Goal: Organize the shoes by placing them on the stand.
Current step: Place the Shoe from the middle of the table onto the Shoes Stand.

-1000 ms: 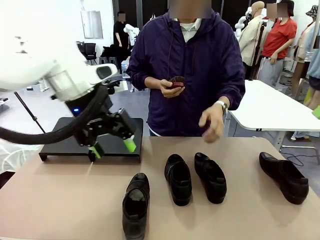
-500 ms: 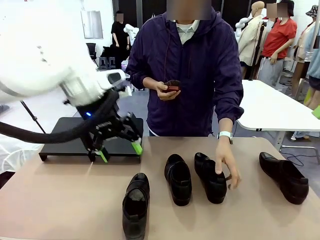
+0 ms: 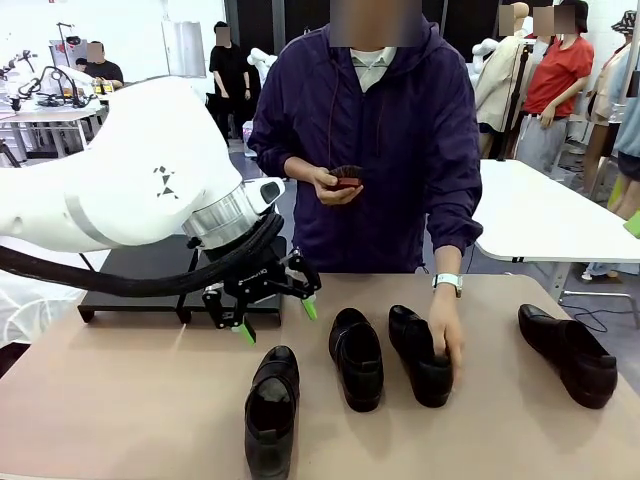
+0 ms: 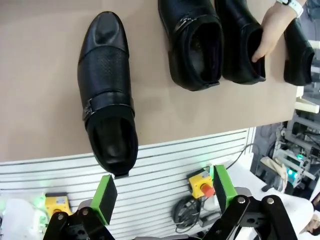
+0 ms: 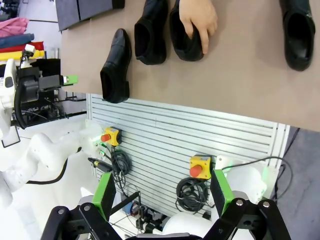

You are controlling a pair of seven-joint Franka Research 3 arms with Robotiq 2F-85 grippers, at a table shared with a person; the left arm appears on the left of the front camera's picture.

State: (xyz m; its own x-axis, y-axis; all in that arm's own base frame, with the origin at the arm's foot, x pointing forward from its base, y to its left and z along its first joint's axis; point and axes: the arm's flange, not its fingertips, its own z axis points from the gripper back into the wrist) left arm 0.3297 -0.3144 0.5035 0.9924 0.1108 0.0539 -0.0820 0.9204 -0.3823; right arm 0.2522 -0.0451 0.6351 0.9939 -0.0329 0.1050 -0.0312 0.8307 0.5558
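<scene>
Shoes (image 3: 357,357): all four lie on the tan table (image 3: 120,400), none on the stand (image 3: 140,300), which sits just behind the left gripper (image 3: 278,322). That gripper hovers with jaws wide and empty, well above the nearest shoe (image 3: 272,410). To its right, beyond one shoe, a person's hand (image 3: 447,335) grips the third shoe (image 3: 420,355). The right gripper (image 5: 162,192) is wide and empty, well above the table.

The right claw (image 5: 163,194) hangs wide apart with nothing in it, well clear of the tan table (image 5: 240,85) far ahead, where four black shoes (image 5: 115,67) lie side by side and a person's hand (image 5: 198,20) rests on the one almost straight ahead.
</scene>
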